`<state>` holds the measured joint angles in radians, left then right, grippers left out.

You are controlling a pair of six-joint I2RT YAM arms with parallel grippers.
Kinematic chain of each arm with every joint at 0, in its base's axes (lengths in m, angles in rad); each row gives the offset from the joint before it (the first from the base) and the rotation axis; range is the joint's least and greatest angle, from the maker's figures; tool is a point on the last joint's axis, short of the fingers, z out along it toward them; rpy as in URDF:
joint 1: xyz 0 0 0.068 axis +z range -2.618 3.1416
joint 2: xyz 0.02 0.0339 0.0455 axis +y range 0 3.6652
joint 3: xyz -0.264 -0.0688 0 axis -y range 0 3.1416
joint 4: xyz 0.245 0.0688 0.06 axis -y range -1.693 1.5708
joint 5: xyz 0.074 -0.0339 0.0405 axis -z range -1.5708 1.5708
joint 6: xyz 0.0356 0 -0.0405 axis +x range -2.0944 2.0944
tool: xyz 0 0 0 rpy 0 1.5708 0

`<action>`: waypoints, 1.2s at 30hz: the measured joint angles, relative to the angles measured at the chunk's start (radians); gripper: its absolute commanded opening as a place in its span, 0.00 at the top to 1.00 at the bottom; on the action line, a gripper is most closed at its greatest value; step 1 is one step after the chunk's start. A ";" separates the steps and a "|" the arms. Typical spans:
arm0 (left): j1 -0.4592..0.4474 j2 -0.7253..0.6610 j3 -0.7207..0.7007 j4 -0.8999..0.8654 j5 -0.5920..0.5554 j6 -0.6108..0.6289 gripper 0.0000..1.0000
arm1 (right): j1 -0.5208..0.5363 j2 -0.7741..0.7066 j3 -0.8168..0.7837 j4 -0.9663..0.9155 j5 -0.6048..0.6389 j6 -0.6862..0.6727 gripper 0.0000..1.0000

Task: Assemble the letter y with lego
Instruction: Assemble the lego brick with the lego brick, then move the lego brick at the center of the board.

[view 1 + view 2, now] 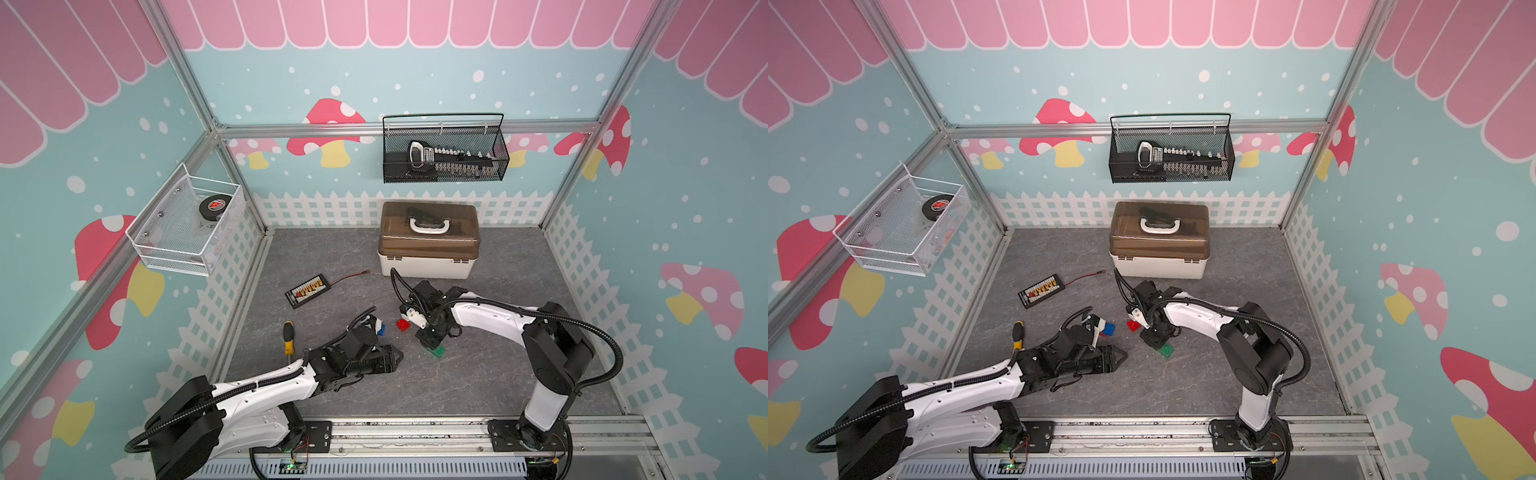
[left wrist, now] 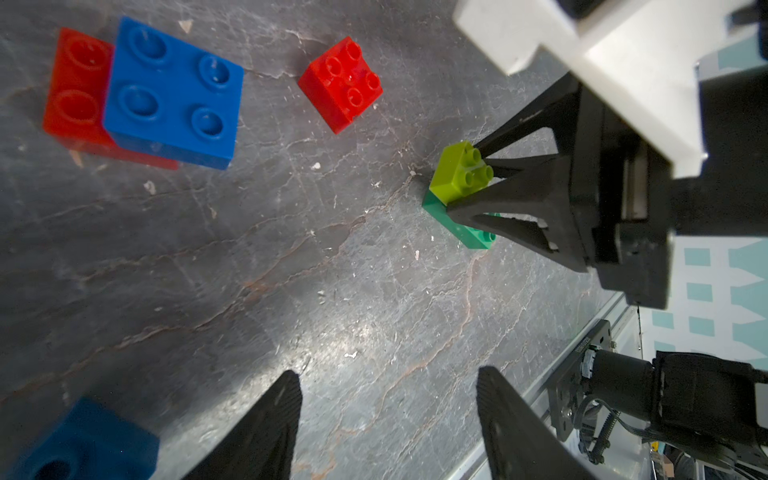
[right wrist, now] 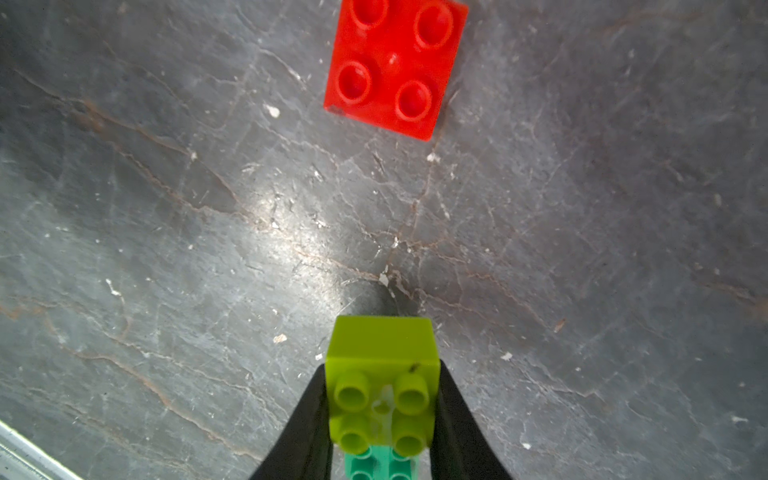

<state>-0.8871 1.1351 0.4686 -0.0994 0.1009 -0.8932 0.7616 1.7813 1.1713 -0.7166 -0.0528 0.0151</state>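
The grey marbled counter [image 1: 498, 386] carries a white plastic box with a brown lid [image 1: 428, 245], a black rectangular board with a red wire [image 1: 308, 290], a yellow-and-black-handled screwdriver [image 1: 288, 337], a red square studded brick [image 1: 402, 324] and a dark green rectangular brick [image 1: 437, 352].

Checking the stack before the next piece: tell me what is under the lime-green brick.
Under the lime-green brick lies the dark green brick, flat on the table, one end sticking out. The right claw grips the lime one's sides. The studs beneath it are covered.
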 measured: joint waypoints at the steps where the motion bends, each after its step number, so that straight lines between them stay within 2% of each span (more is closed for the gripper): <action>1: 0.000 0.000 0.000 0.000 0.000 0.000 0.32 | 0.000 0.002 -0.002 0.005 0.000 0.000 0.77; 16: 0.000 0.000 -0.003 0.000 -0.020 0.000 0.32 | 0.000 0.001 -0.005 0.014 0.012 0.012 0.77; 24: 0.000 0.002 -0.003 0.000 -0.023 0.000 0.32 | -0.022 0.006 0.034 0.032 0.080 0.035 0.77; 32: 0.000 0.002 -0.003 -0.001 -0.030 0.000 0.32 | -0.035 0.020 0.062 0.066 0.106 0.053 0.73; 36: 0.000 0.002 -0.003 -0.004 -0.031 0.000 0.32 | -0.036 0.031 0.062 0.080 0.103 0.063 0.67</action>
<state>-0.8871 1.1370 0.4660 -0.1036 0.0696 -0.8932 0.7254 1.8118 1.2335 -0.6369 0.0505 0.0784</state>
